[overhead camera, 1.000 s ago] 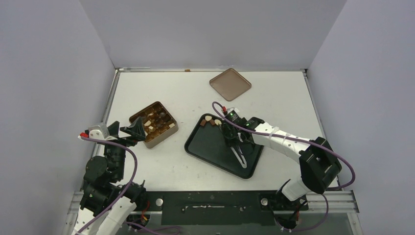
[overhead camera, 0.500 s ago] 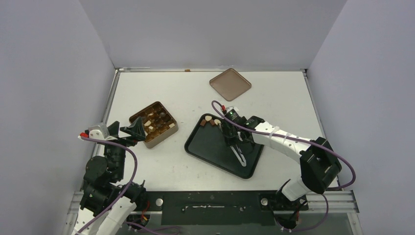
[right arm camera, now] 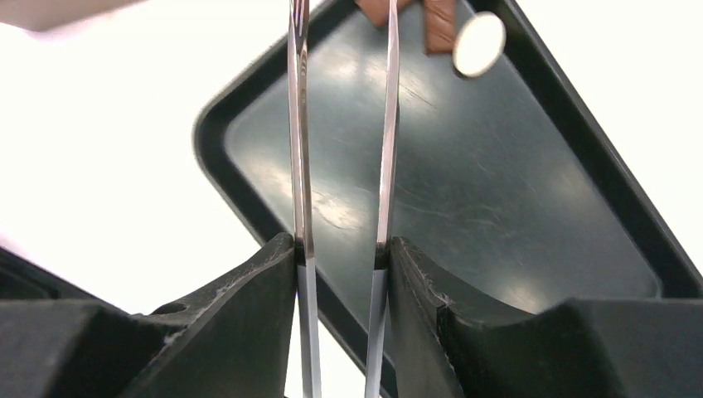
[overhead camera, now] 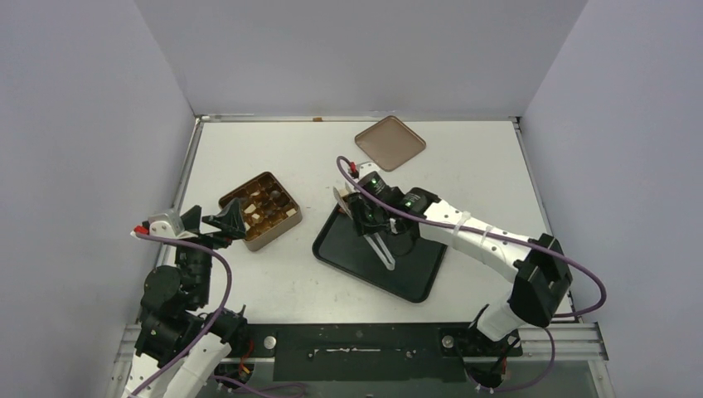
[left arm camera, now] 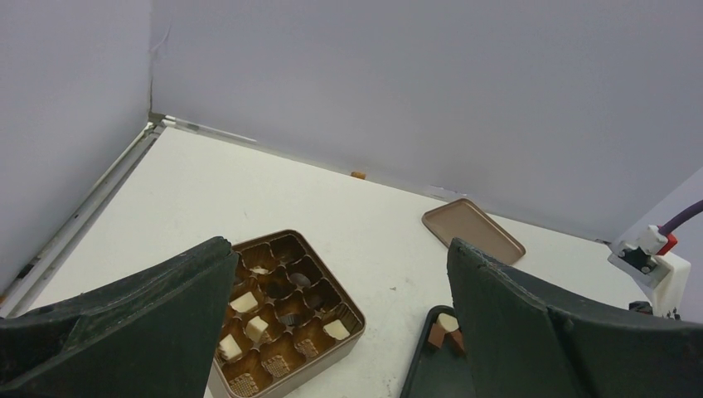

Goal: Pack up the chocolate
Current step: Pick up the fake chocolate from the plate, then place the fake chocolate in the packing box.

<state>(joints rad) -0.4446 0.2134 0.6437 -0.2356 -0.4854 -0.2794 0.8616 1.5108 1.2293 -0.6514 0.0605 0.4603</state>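
The right gripper point(right arm camera: 340, 253) is pinched onto a pair of long silver metal tweezers point(right arm camera: 300, 166), with one blade pressed against each finger. The blades themselves stand slightly apart. Their tips reach the far corner of the shallow black plastic tray point(right arm camera: 497, 207), where a few chocolate pieces point(right arm camera: 479, 43) sit bunched together, brown ones and a round cream one. I can't tell whether a piece is caught between the tips, because the wrist view cuts them off. More chocolate, dark and cream, sits in the cells of the square gold-brown tin point(overhead camera: 280, 233) just left of the tray, and several cells are unfilled. The left gripper point(left arm camera: 340, 257) hangs near the tin with its fingers spread wide, holding nothing.

From where I stand, the pick looks fiddly. The pieces are small and the blades thin, so an off-centre squeeze would likely flick one away or shove it against the tray rim. With the pieces huddled so close, the tips could knock a neighbour. A weak hold might let a piece drop over the gap between tray and tin.

The white table point(overhead camera: 265, 157) is smooth. The flat brown square lid point(overhead camera: 390, 143) lies well apart near the far edge. Plain pale lilac-grey walls point(overhead camera: 356, 50) close in three sides.
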